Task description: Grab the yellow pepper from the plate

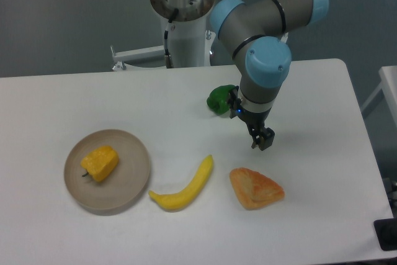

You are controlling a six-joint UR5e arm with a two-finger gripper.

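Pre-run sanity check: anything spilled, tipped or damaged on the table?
Nothing stands out. The yellow pepper lies on the plate; banana, pastry and green pepper rest intact on the table.

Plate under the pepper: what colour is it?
Plain beige-tan, no pattern. The plate shows clearly in the fixed camera view, with the yellow pepper lying on it.

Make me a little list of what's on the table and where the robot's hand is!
yellow pepper: lying on the plate, left of its middle
plate: front left of the table
banana: right of the plate, apart from it
croissant: right of the banana
green pepper: behind the arm, partly hidden
gripper: above the croissant, far from the yellow pepper, holding nothing; open or shut unclear
table: white
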